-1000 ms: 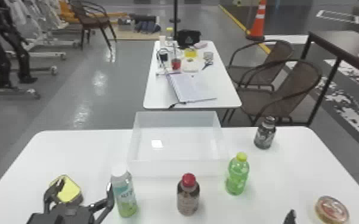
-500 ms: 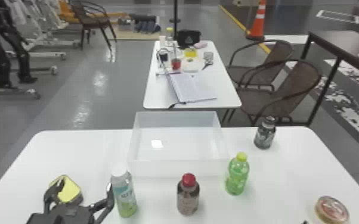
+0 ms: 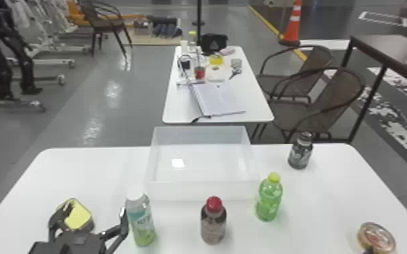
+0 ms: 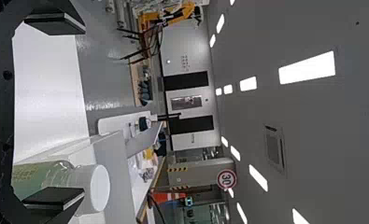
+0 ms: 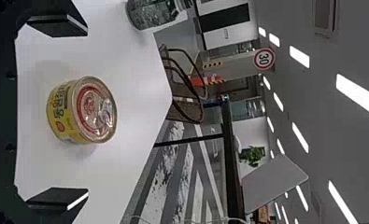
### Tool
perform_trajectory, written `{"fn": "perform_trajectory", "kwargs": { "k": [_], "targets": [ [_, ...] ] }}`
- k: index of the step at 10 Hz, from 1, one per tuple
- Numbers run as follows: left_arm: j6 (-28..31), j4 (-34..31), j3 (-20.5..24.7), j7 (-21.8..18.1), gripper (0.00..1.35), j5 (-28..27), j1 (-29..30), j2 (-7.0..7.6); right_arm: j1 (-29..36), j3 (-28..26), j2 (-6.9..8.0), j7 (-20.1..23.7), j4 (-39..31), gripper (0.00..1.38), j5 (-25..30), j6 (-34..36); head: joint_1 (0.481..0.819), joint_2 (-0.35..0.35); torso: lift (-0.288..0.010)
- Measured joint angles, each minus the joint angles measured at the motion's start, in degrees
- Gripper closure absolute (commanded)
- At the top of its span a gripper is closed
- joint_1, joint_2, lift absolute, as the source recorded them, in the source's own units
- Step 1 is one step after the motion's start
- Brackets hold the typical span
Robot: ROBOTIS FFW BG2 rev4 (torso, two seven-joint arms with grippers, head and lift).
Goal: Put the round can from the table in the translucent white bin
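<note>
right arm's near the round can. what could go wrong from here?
Right end effector is open, round can ungripped; an off-centre close might nudge it.
Green bottle stands between can and translucent bin; a low carry could knock it.
Left end effector is beside the white-capped bottle; moving might topple that.

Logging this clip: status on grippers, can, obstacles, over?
Right gripper open, facing round can on table. Left gripper open, empty. Yellow-capped green bottle between can and bin.
</note>
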Motion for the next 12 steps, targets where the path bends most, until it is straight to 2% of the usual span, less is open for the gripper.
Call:
{"fn": "perform_trajectory", "kwargs": {
  "k": [3,7,10,12],
  "targets": [
    [-0.1,0.1,0.2,0.0,0.09,0.0,0.0,0.0,-3.4,-0.8,-0.91,0.1,3.7,0.11,0.2,-0.7,0.549,0.0,-0.1],
    [-1.7,0.9,0.4,-0.1,0.09,0.5,-0.3,0.0,-8.1,-0.8,-1.18,0.1,8.1,0.11,-1.6,-0.3,0.549,0.0,-0.1],
    [-2.7,1.5,0.8,-0.1,0.09,0.8,-0.5,0.0,-10.1,-0.8,-1.2,0.0,8.1,0.11,-3.0,5.2,0.549,0.0,-0.1],
    [-2.8,1.6,0.8,-0.1,0.09,0.9,-0.5,0.0,-10.3,-0.7,-0.83,-3.1,5.2,0.11,-2.1,9.9,0.549,0.0,-0.1]
  ]
}}
